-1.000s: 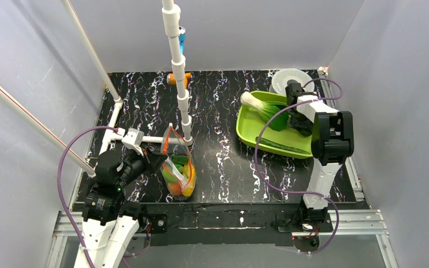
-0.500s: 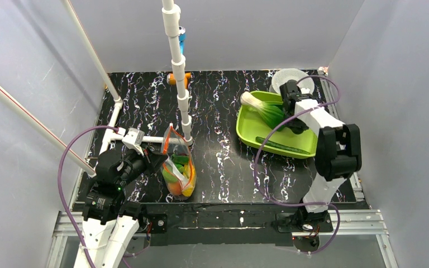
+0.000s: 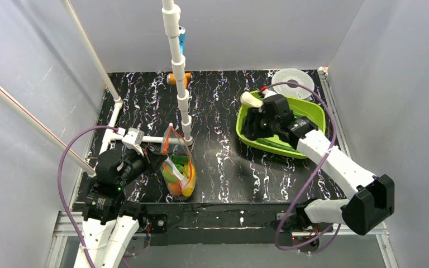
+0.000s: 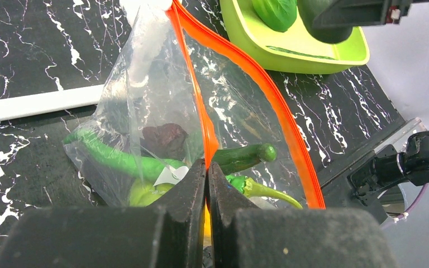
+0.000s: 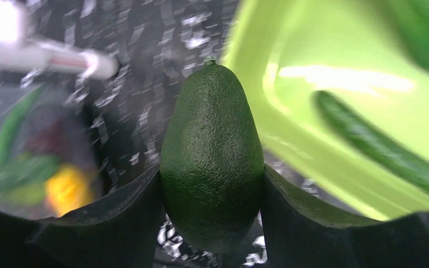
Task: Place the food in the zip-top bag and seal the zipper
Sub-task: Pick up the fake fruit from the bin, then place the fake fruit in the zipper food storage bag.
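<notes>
- Left gripper (image 4: pixel 207 167) is pinched closed on the zipper (image 4: pixel 268 89) of the zip-top bag (image 4: pixel 145 95), which stands open just beyond its fingertips.
- White label (image 4: pixel 170 175) sits beside those fingertips; no writing on it is legible.
- Right gripper (image 5: pixel 211 190) clamps the avocado (image 5: pixel 212 139) upright, with the lime-green tray (image 5: pixel 290 139) beyond it to the right.

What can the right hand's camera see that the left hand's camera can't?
Only the right wrist view: the avocado up close, with its bumpy skin and stem tip, squeezed in the right gripper.

Only the left wrist view: the orange zipper standing open, and the left gripper pinching the bag at it.

Both: the bag (blurry from the right wrist), the lime tray with a long green pod in it, and the black table.
</notes>
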Controlling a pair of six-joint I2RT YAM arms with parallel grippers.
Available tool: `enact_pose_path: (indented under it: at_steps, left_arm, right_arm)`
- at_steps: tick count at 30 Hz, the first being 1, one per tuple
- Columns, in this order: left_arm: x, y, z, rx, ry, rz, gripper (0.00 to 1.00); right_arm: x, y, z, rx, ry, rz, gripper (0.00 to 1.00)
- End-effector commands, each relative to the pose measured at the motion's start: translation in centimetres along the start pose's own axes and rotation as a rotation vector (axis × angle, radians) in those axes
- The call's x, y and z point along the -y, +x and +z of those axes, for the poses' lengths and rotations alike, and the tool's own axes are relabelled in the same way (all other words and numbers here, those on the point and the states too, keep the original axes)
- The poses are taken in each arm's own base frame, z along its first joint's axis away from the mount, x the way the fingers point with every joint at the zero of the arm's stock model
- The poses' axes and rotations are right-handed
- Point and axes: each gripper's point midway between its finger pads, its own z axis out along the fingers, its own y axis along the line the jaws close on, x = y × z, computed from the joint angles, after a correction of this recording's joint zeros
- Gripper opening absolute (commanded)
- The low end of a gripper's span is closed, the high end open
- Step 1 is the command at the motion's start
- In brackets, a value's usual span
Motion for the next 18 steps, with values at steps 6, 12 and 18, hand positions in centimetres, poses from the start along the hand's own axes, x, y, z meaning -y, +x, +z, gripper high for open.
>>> enact_pose_path:
  at_steps: [6, 12, 18]
  left_arm:
    - [-0.4, 0.1, 0.0, 0.007, -0.021, 0.002, 0.00]
    - [-0.4, 0.1, -0.1, 0.004, -0.022, 0.001, 0.00]
    - [-0.5, 0.0, -0.1, 0.013, -0.024, 0.004, 0.00]
  right_arm:
    - [-19.6, 1.7, -9.0, 0.079, -0.581, -0.249, 0.14]
    - [-27.0, 2.9, -13.3, 0.086, -0.764, -0.362, 0.15]
    - [-32.0, 5.1, -12.4, 0.021, -0.774, -0.377, 0.21]
